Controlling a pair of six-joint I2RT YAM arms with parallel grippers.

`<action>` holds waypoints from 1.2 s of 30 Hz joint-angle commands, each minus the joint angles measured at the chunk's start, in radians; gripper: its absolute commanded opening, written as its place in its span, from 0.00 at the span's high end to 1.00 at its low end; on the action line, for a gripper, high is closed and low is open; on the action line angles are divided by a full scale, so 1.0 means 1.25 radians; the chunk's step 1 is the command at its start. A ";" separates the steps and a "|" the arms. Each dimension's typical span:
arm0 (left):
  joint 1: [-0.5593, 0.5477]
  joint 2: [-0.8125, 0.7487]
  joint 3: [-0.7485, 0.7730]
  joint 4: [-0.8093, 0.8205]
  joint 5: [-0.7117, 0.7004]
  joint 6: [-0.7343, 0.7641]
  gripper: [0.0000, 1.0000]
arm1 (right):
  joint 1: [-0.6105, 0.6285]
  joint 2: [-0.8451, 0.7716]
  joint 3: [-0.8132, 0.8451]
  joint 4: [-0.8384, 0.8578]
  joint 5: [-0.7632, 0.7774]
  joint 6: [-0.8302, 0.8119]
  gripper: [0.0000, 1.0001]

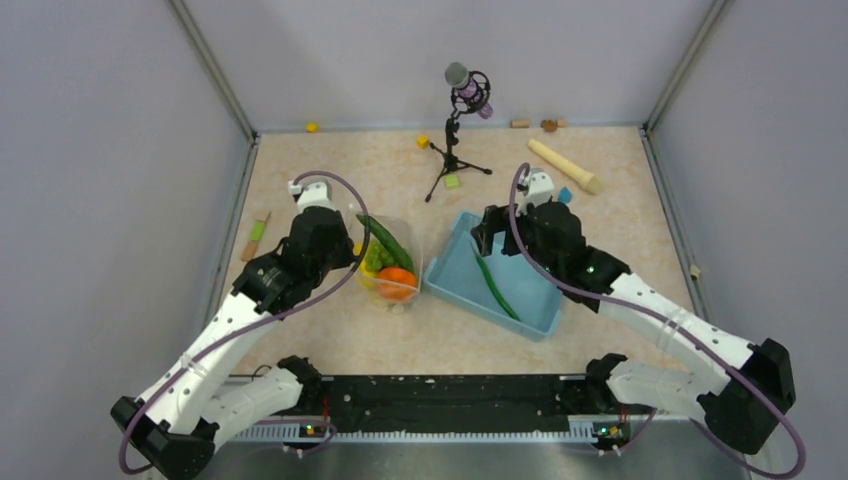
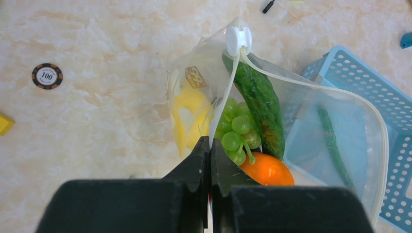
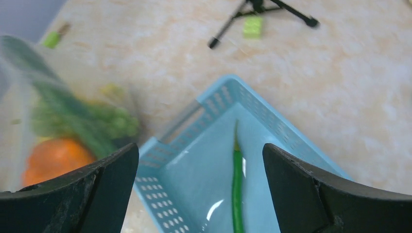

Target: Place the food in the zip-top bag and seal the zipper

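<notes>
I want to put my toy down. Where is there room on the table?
Bare patches: between the bag, the basket and the black rail; far left, beside the tripod. Crowded around bag and basket.

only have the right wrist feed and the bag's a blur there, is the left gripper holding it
observer: Yes, the left gripper is shut on the bag at its mouth edge.
operator: is the zipper closed
observer: No, the mouth gapes, and the white slider sits at the end of the zipper away from the gripper.
operator: anything in the basket besides the green pod
observer: From above, the part of the basket that shows holds only that green pod. The right arm hides its far corner.
</notes>
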 commanded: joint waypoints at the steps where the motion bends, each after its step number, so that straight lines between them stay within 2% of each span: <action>1: 0.004 -0.026 -0.017 0.052 0.012 0.005 1.00 | -0.065 0.045 -0.033 -0.104 0.068 0.096 0.05; 7: 0.004 -0.069 -0.040 0.071 0.012 0.001 1.00 | -0.080 0.213 0.036 -0.126 0.007 0.068 0.19; 14: 0.004 -0.113 -0.072 0.097 0.009 -0.003 1.00 | -0.079 0.387 0.082 -0.119 -0.076 0.047 0.41; 21: 0.004 -0.107 -0.075 0.100 0.019 -0.001 1.00 | -0.072 0.461 0.106 -0.138 -0.087 0.028 0.50; 28: 0.004 -0.109 -0.079 0.105 0.016 0.000 1.00 | -0.025 0.501 0.116 -0.209 0.018 0.037 0.52; 32: 0.003 -0.104 -0.080 0.105 0.021 0.000 1.00 | -0.013 0.528 0.117 -0.217 0.021 0.055 0.56; 34: 0.004 -0.105 -0.081 0.105 0.019 0.000 1.00 | -0.013 0.543 0.115 -0.218 0.023 0.061 0.61; 36: 0.004 -0.105 -0.081 0.105 0.019 -0.001 1.00 | -0.013 0.550 0.114 -0.218 0.032 0.069 0.69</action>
